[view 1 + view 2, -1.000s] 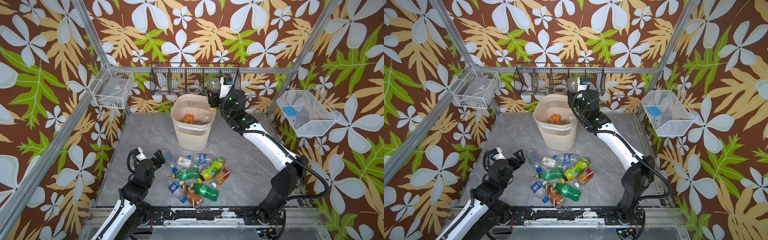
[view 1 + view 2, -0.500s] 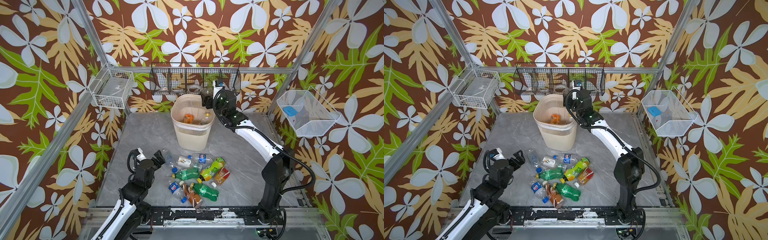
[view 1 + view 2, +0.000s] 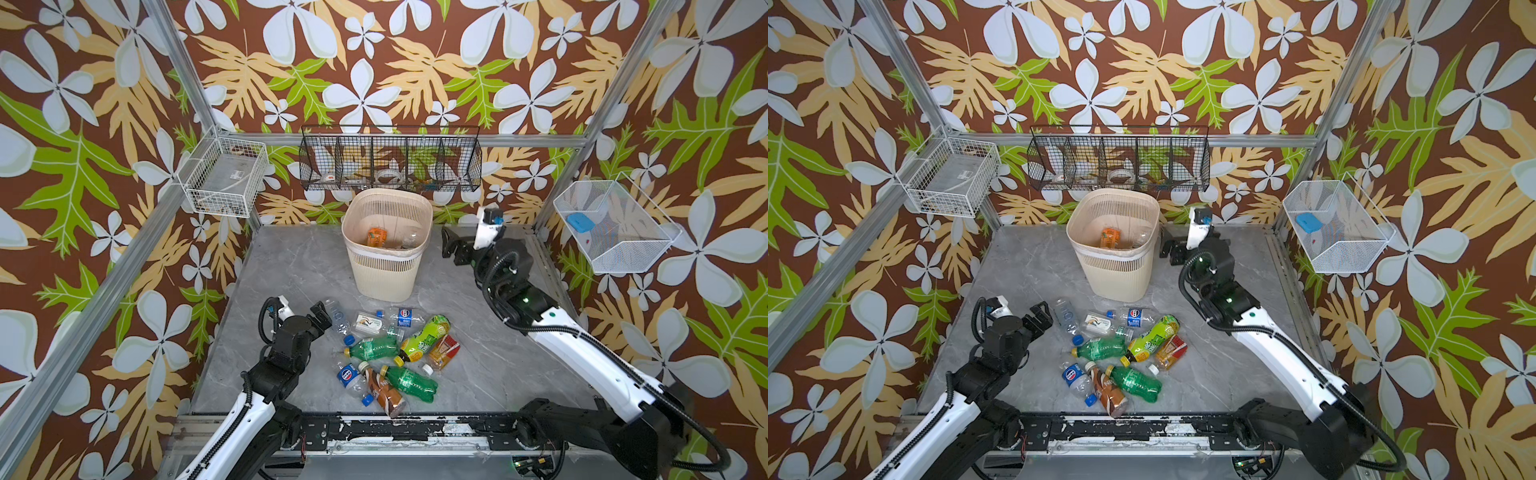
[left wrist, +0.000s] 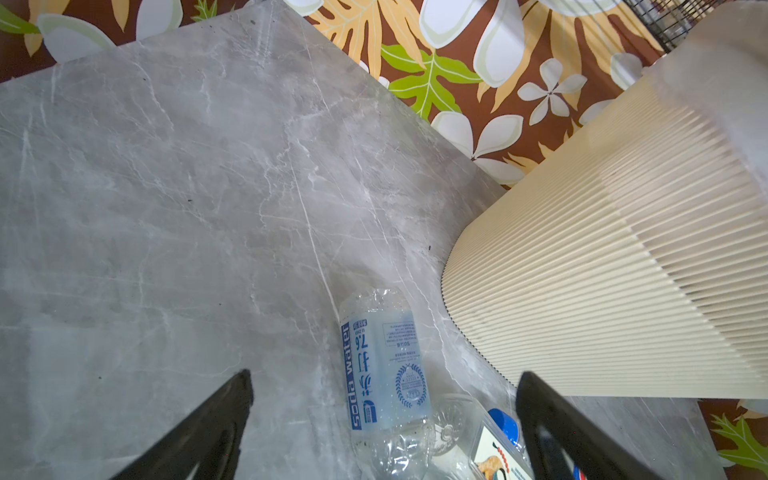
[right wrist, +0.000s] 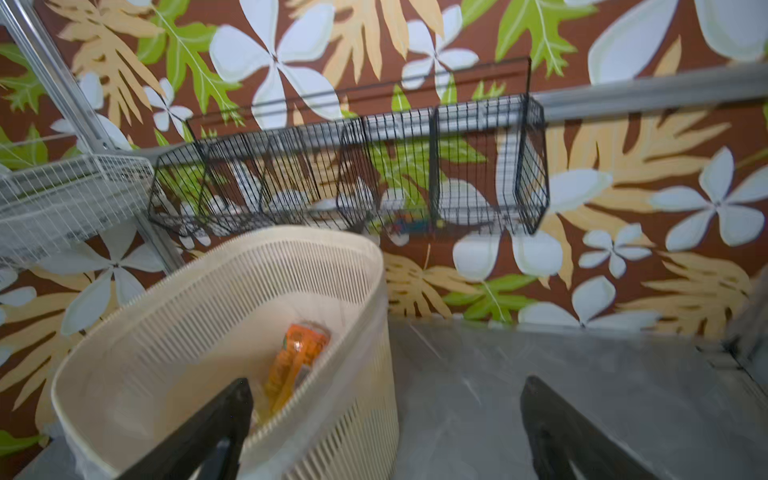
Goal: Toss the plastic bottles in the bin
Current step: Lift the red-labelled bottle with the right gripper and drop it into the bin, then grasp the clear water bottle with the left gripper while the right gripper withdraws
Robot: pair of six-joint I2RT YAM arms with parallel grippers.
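Observation:
The beige slotted bin stands at the back of the grey floor. An orange-labelled bottle and a clear one lie inside it. Several plastic bottles, green, clear and brown, lie in a heap in front of it. My right gripper is open and empty, just right of the bin's rim. My left gripper is open at the heap's left edge. A clear soda-water bottle lies on the floor below its spread fingers, untouched.
A black wire rack hangs on the back wall just above the bin. White wire baskets hang on the left wall and the right wall. Aluminium frame posts stand at the back corners.
My right gripper opened over the bin and let go of a clear bottle, which now lies inside. That arm then drew back to the right and lower. The left arm stayed still.

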